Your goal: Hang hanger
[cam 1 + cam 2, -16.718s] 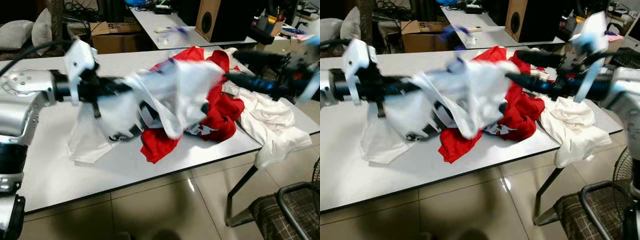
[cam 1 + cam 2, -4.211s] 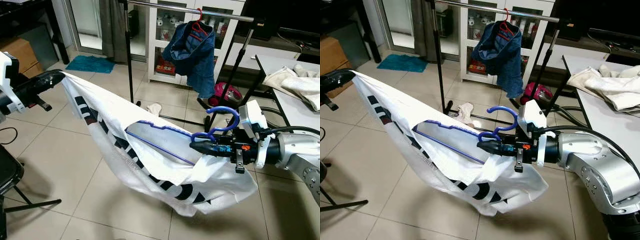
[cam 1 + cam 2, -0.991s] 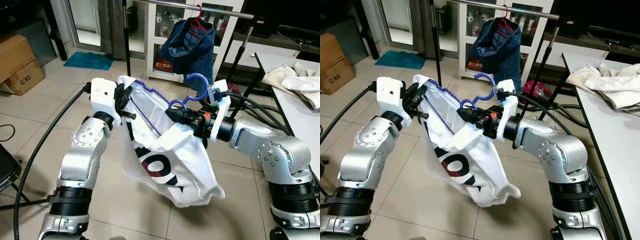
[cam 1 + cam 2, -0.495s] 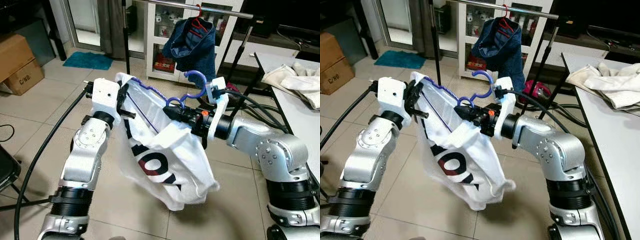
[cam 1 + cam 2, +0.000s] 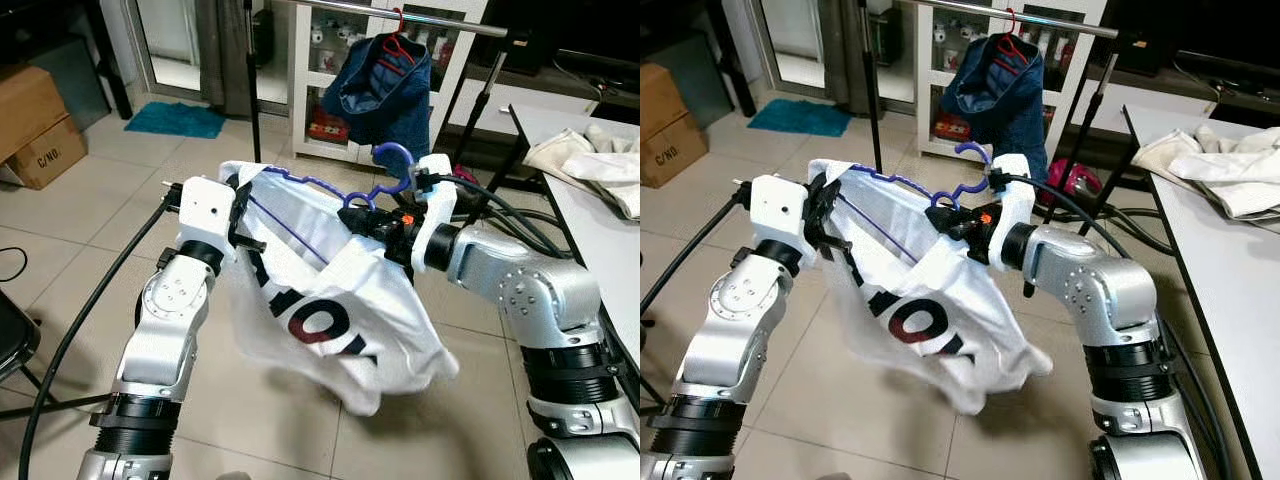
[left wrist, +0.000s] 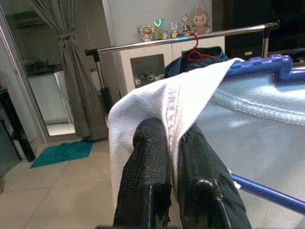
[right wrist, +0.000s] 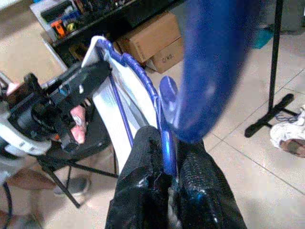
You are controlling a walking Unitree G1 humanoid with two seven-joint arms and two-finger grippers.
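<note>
A white T-shirt [image 5: 330,320] with dark lettering hangs on a blue hanger [image 5: 300,185] that I hold between both arms in front of me. My right gripper [image 5: 372,222] is shut on the hanger's neck just below its hook [image 5: 392,152], as the right wrist view shows [image 7: 167,157]. My left gripper [image 5: 236,188] is shut on the shirt's shoulder seam [image 6: 172,114] at the hanger's far end. A metal clothes rail [image 5: 400,12] crosses the back, higher than the hook.
A denim garment [image 5: 385,95] on a red hanger hangs from the rail. The rail's black stand poles [image 5: 252,80] rise behind my arms. A white table [image 5: 600,230] with pale clothes is at the right, a cardboard box [image 5: 40,130] at the left.
The left gripper has lowered slightly with its end of the hanger, which now lies more level. The shirt's lower part has swung out to the right.
</note>
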